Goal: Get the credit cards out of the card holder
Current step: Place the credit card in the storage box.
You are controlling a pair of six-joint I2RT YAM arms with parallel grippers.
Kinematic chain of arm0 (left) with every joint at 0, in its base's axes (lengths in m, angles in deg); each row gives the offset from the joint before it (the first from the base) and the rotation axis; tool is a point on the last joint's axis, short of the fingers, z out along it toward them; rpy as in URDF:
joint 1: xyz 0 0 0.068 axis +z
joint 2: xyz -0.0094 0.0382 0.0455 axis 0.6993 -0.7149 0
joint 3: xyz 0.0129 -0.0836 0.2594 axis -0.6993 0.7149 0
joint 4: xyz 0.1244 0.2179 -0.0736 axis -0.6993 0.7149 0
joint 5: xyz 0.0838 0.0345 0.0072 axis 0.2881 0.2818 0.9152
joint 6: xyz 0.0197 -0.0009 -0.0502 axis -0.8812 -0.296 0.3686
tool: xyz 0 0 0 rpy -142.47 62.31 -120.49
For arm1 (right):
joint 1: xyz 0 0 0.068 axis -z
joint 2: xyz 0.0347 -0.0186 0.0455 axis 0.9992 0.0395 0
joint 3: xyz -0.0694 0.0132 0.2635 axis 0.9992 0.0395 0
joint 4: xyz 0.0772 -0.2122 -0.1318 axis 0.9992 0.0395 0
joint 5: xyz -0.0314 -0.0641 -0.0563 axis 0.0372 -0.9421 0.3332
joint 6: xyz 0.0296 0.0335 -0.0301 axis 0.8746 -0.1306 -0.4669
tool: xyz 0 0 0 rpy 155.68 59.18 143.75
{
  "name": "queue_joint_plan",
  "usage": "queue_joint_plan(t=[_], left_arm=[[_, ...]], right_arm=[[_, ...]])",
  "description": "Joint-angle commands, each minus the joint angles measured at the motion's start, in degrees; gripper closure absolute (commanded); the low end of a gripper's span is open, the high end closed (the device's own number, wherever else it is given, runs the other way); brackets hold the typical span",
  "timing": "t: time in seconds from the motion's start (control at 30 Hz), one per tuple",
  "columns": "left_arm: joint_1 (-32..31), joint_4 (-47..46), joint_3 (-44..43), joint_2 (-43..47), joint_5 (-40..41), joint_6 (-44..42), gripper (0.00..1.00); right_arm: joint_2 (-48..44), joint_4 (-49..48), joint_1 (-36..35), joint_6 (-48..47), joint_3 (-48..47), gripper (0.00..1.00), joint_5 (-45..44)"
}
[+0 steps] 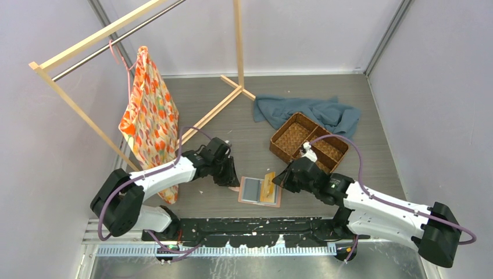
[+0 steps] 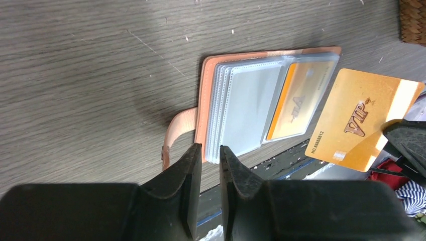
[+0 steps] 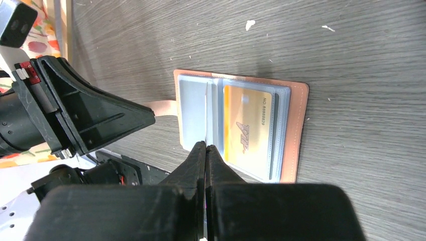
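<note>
The salmon-pink card holder lies open and flat near the front edge of the table, also in the left wrist view and the right wrist view. A tan-gold credit card sits in a clear slot on one half. My right gripper is shut on a second gold VIP card, holding it on edge just above the holder. My left gripper has a narrow gap between its jaws. Its tips rest at the holder's edge beside the snap tab.
A brown woven basket stands behind the right arm, with a blue-grey cloth behind it. An orange patterned cloth hangs from a wooden rack at the left. The black rail runs just in front of the holder.
</note>
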Motion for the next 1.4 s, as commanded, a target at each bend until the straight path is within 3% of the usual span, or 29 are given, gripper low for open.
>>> queue_joint_plan(t=[0.0, 0.27, 0.53, 0.93, 1.17, 1.37], left_arm=[[0.01, 1.71, -2.18, 1.26, 1.23, -1.37, 0.78], [0.01, 2.31, -2.64, 1.22, 1.42, -1.46, 0.78], [0.02, 3.34, -3.33, 1.53, 1.86, -1.93, 0.78], [0.05, 4.90, -2.90, 4.08, 3.06, -2.16, 0.77], [0.08, 5.65, -2.68, 5.60, 3.04, -1.92, 0.77], [0.10, 6.34, -2.05, 6.87, 3.72, -1.81, 0.77]], right_arm=[[0.26, 2.64, 0.10, -1.01, -3.23, 0.99, -2.04], [0.26, 4.88, 1.04, -3.40, -8.60, 0.99, -4.36], [2.49, 4.10, 14.10, -10.62, -15.06, 0.99, 3.45], [11.86, 4.89, 30.46, -16.54, -23.45, 0.99, 6.02], [19.08, -1.28, 37.33, -16.51, -23.51, 0.99, 8.26], [24.97, -5.27, 38.40, -16.34, -24.36, 0.99, 8.22]])
